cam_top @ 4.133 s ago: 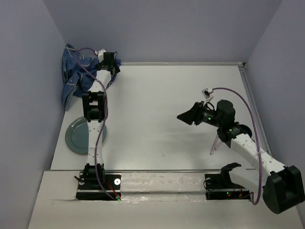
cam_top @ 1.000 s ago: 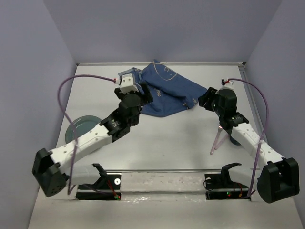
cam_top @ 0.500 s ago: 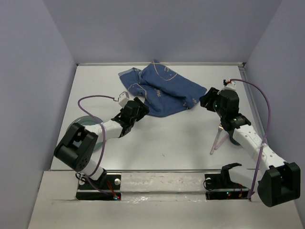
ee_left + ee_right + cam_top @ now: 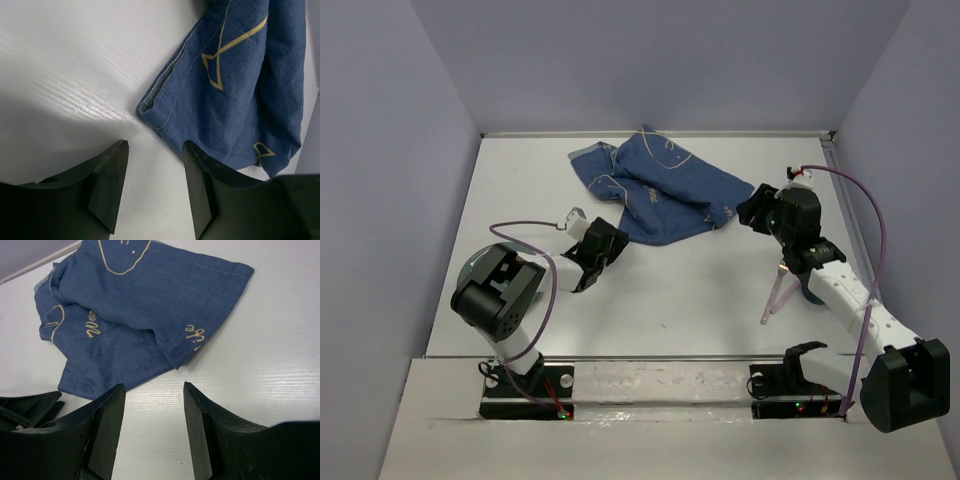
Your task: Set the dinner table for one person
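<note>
The dinner table (image 4: 670, 290) is a plain white top. A crumpled dark blue cloth (image 4: 655, 190) with gold drawings lies at its middle back. My left gripper (image 4: 608, 244) is open and empty, just off the cloth's near left corner; in the left wrist view the gripper (image 4: 155, 146) hangs over bare table with the cloth's corner (image 4: 235, 85) ahead of it. My right gripper (image 4: 748, 212) is open and empty at the cloth's right edge; in the right wrist view the gripper (image 4: 153, 387) sits just short of the cloth (image 4: 145, 315).
A grey-green plate (image 4: 477, 272) lies at the left edge, mostly hidden by my left arm. Pink utensils (image 4: 775, 295) lie at the right, beside a dark round dish (image 4: 813, 296) under my right arm. Purple walls enclose the table.
The cloth went from the far left corner to the middle back. In the last second my left gripper drew back toward its base. My right arm moved before that.
</note>
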Motion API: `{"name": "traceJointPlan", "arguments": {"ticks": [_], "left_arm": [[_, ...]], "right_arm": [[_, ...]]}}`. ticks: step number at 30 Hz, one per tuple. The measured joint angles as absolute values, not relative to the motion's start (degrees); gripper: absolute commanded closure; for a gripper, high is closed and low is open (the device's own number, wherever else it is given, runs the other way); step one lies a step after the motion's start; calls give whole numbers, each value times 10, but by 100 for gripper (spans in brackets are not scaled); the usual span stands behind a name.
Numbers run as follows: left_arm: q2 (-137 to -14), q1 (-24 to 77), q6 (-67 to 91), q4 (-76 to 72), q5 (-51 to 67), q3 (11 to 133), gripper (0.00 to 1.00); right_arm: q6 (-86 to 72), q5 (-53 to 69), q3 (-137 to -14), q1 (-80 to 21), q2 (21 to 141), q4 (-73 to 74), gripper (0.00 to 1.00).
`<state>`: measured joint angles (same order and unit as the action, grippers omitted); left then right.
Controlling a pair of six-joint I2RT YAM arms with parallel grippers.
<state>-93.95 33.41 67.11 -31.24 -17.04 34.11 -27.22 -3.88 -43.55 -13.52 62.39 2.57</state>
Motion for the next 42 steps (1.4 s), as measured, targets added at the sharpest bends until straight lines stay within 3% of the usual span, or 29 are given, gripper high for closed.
{"name": "traceJointPlan", "arguments": {"ticks": [11, 16, 22, 29, 42], "left_arm": [[-994, 334, 685, -319, -201, 387, 58], [-1008, 334, 692, -324, -211, 392, 97], [-1012, 331, 661, -342, -215, 392, 100], [-940, 329, 594, -351, -239, 350, 100], [-882, 325, 536, -383, -257, 295, 100]], "right_arm": [[-273, -31, -434, -135, 625, 22, 44], [-273, -29, -433, -135, 631, 18, 44], [-281, -38, -434, -123, 666, 6, 41], [-305, -81, -449, -73, 802, 9, 40], [-365, -137, -578, -72, 1037, -29, 51]]}}
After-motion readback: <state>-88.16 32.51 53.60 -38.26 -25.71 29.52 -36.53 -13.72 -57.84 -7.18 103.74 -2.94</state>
